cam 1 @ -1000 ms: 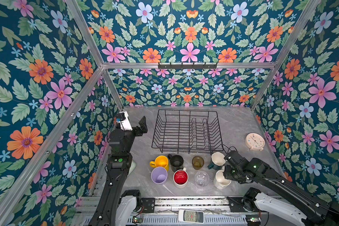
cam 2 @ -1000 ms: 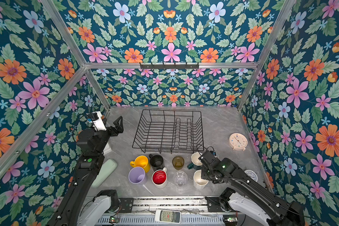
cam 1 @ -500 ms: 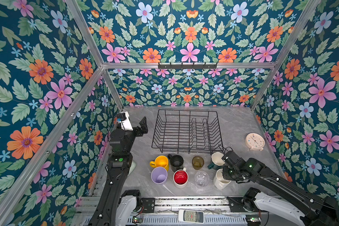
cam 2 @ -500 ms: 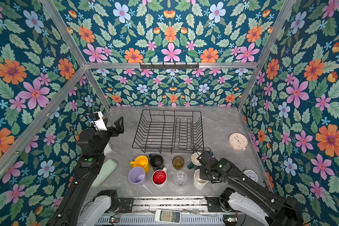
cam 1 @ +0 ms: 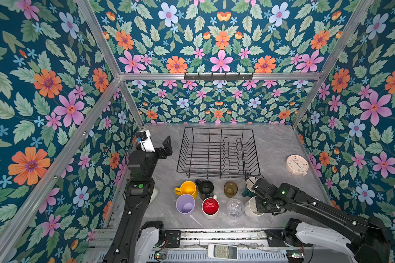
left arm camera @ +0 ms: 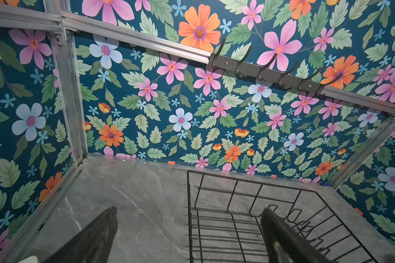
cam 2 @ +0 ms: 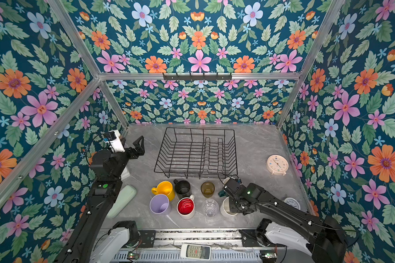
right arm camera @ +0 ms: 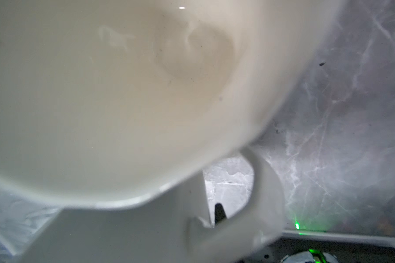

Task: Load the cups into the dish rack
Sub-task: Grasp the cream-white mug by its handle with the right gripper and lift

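8 cups sit in 2 rows on the marble table [cam 1: 271,145], in front of the dish rack [cam 1: 218,151].
The left gripper [left arm camera: 189,214] hangs with its jaws spread wide and nothing between them, just left of the rack. Then come the yellow mug [cam 1: 188,188] and lilac tumbler [cam 1: 185,203], black mug [cam 1: 205,189] and white/red mug [cam 1: 210,206], amber tumbler [cam 1: 230,189] and clear glass [cam 1: 235,207], and green/white mug [cam 1: 249,185]. The right gripper [cam 1: 258,201] is closed, apparently pinching the tilted white mug [cam 1: 250,208] by its handle side.

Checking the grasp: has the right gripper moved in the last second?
Yes. The right gripper shifted away from the clock, closing on the white mug.
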Available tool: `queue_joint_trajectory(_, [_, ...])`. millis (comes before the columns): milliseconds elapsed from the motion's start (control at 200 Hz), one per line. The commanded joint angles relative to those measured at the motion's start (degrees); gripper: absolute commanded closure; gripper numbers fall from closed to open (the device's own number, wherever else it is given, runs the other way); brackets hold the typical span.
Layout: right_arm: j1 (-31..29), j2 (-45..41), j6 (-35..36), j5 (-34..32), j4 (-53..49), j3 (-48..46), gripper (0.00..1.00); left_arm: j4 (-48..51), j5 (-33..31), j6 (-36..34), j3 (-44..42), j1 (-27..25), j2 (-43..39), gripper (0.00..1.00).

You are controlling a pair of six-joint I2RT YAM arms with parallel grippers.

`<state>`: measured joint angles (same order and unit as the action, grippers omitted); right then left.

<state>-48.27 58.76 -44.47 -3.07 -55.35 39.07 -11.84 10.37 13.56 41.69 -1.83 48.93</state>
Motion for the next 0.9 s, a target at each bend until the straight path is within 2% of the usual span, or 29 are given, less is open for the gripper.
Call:
queue_joint_trajectory(0, [-0.15,0.08,-0.2,-2.0,-0.61,0.64,0.97,-1.52,0.35,0.32,-0.01,0.07,-0.05,0.0])
queue_joint_trajectory(40, [-0.08,-0.26,-0.19,-2.15,-1.0,0.95,1.0,-1.6,0.26,0.27,-0.03,0.06,-0.06,0.0])
queue_joint_trajectory(370, [-0.12,-4.18,-0.88,-3.25,-10.57,8.32,1.0,-1.78,0.36,0.65,-0.17,0.07,-0.23,0.0])
queue_joint_trajectory(655, [-0.17,-9.05,0.06,-0.7,-19.05,17.34,1.0,-2.75,2.02,1.2,-0.56,0.06,-0.73,0.0])
queue_joint_trajectory(895, [-0.21,-9.67,1.81,3.4,-18.41,22.64,1.0,-3.49,5.2,1.54,-0.54,0.02,-0.67,0.0])
